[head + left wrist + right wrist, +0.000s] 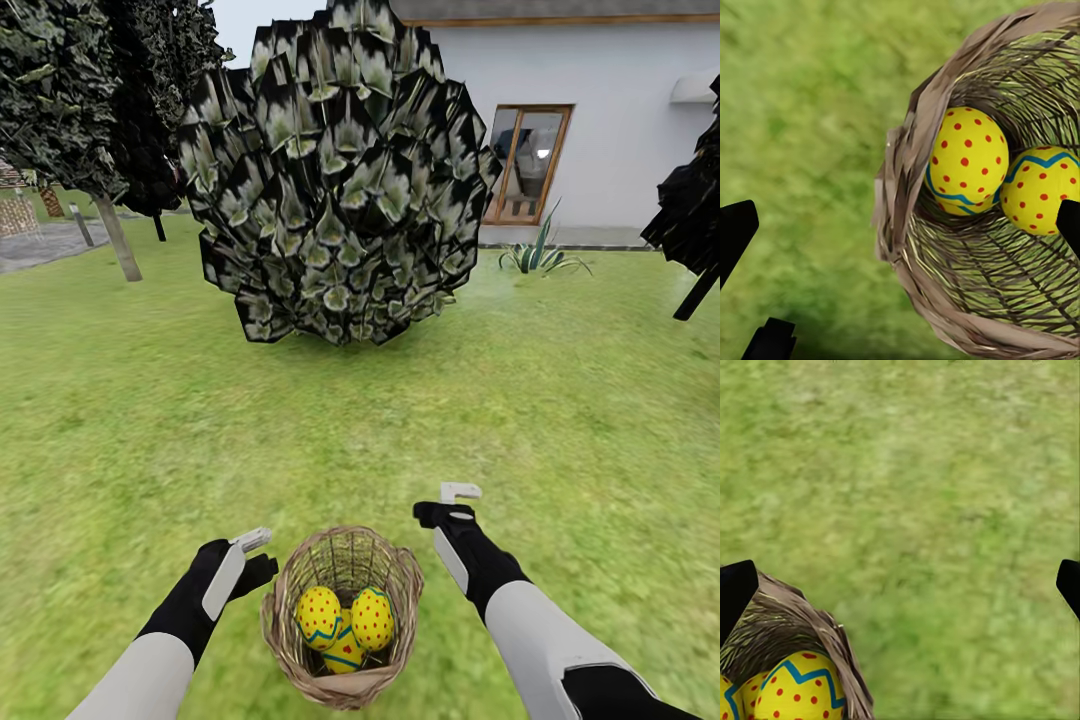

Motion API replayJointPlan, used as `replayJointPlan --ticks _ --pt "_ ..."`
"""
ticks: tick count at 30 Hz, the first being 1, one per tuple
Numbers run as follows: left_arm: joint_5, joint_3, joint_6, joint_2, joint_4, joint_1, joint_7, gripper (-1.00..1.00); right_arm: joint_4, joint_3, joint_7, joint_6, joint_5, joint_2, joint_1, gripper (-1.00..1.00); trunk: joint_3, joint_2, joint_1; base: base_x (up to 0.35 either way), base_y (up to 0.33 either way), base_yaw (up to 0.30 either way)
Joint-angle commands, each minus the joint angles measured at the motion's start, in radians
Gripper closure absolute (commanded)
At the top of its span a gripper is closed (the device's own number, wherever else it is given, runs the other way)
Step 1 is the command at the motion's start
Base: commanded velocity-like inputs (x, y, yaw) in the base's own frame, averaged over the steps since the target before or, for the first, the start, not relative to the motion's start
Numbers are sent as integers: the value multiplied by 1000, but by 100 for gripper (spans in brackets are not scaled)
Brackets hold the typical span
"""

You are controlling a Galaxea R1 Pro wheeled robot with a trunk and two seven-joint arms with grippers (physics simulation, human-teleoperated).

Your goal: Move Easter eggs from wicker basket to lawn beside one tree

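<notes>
The wicker basket (343,690) stands on the lawn (130,420) right in front of me, with three yellow Easter eggs in it: one at the left (318,614), one at the right (372,618), one lower between them (346,655). My left gripper (262,555) hovers just left of the rim, open and empty. In the left wrist view, the basket (896,202) and two eggs (967,159) (1044,191) lie between its black fingertips (735,234). My right gripper (445,503) is open to the basket's right and a little beyond it, over grass (945,510); the basket's edge (791,619) and an egg (799,690) show in its wrist view.
A big round leafy bush (340,180) sits straight ahead on the grass. A tree with a pale trunk (118,240) stands at the far left, beside a grey paved patch (40,245). A dark thin-trunked tree (697,290) is at the right. Behind is a white house (610,120) with a spiky plant (540,257).
</notes>
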Motion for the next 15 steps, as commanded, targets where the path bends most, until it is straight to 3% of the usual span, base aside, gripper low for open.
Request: replayJointPlan --ticks 1,7,10,15 --pt "10 3 3 -1 -2 0 8 -100 -4 4 -6 5 -8 -1 -1 -100 -4 -8 4 0 0 0" --pt "10 -8 -3 -2 0 0 8 -100 -24 5 16 13 -7 -7 -1 -100 -23 -50 27 0 0 0" --pt "12 -28 -3 -3 0 0 8 -100 -44 4 73 107 -4 -15 -1 -100 -32 -71 38 0 0 0" --pt "14 -38 -2 -5 1 0 7 -100 -68 -2 147 150 -7 -17 -1 -100 -48 -106 58 0 0 0"
